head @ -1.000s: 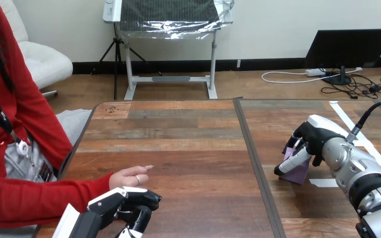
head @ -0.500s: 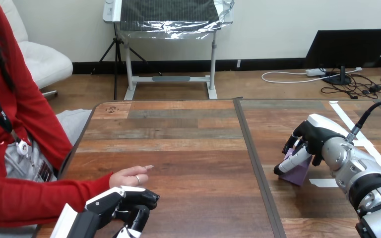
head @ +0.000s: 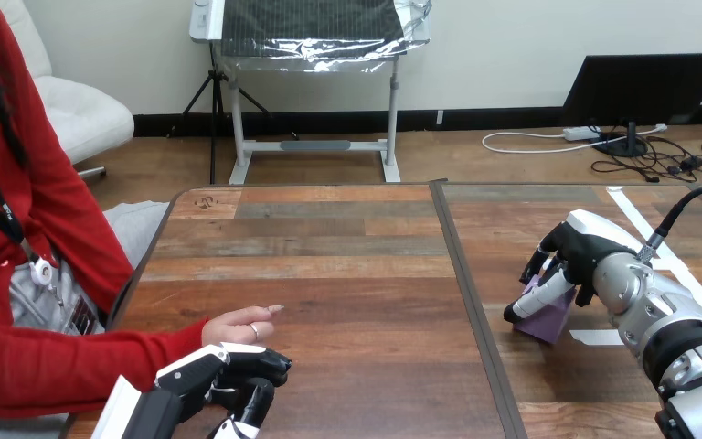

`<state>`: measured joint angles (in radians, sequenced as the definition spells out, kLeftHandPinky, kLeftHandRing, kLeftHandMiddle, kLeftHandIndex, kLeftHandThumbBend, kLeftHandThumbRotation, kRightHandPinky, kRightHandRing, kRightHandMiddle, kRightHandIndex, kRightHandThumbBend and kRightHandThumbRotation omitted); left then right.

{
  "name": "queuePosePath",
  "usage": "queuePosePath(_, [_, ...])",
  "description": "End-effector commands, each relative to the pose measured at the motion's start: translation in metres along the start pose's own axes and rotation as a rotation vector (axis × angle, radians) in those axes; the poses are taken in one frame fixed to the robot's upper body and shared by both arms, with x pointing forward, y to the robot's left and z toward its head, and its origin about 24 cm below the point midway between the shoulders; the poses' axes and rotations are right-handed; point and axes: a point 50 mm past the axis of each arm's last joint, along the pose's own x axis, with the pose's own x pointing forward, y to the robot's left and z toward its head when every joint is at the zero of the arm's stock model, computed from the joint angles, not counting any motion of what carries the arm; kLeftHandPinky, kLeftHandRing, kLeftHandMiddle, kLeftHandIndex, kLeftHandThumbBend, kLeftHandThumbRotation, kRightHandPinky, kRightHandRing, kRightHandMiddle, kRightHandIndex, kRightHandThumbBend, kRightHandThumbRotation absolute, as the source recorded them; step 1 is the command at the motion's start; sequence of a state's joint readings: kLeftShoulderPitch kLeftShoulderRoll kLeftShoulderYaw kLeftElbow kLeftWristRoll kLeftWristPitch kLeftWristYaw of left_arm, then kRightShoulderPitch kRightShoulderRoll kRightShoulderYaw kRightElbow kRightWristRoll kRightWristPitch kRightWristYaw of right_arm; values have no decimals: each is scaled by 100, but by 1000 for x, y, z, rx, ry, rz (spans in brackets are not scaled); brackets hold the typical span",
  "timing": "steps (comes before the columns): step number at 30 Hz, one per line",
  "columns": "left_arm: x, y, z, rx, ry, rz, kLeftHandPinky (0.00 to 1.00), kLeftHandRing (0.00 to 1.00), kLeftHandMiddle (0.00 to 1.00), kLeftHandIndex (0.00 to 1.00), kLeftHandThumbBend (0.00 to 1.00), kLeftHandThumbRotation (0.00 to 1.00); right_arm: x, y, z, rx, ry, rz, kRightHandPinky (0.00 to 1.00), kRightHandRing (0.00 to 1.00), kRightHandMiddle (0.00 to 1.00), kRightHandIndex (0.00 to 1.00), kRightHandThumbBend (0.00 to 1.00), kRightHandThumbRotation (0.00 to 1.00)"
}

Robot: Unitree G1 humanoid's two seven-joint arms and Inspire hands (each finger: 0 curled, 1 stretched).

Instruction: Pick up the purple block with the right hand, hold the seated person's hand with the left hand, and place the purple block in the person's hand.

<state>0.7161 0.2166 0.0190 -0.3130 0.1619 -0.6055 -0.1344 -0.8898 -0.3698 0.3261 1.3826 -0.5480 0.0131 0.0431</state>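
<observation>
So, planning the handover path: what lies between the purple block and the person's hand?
In the head view, only bare table and its dark centre seam lie between the block and the person's hand.

Table (head: 329, 247), middle span: bare wood from the person's hand (head: 238, 324) across to the purple block (head: 548, 320), an open lane for a robot hand. 1 dark seam (head: 475, 302) crosses that lane, front to back. Left robot hand (head: 228, 373) just beside the person's hand, crowding its near side. Right robot hand (head: 574, 256) covers the block's top, curled onto it. 2 white tape strips (head: 644, 233) lie flat near the block. Far half open.
</observation>
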Motion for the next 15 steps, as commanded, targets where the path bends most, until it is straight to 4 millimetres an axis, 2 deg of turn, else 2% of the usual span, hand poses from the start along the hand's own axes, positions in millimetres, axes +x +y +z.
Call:
queuePosePath(1, [7, 5, 7, 11, -55, 39, 55, 62, 64, 61, 35, 75, 0, -19, 15, 28, -51, -65, 42, 48, 53, 51, 82, 0])
queuePosePath(15, [7, 5, 6, 8, -65, 41, 55, 62, 64, 61, 37, 76, 0, -21, 15, 1, -42, -52, 52, 57, 60, 54, 84, 0])
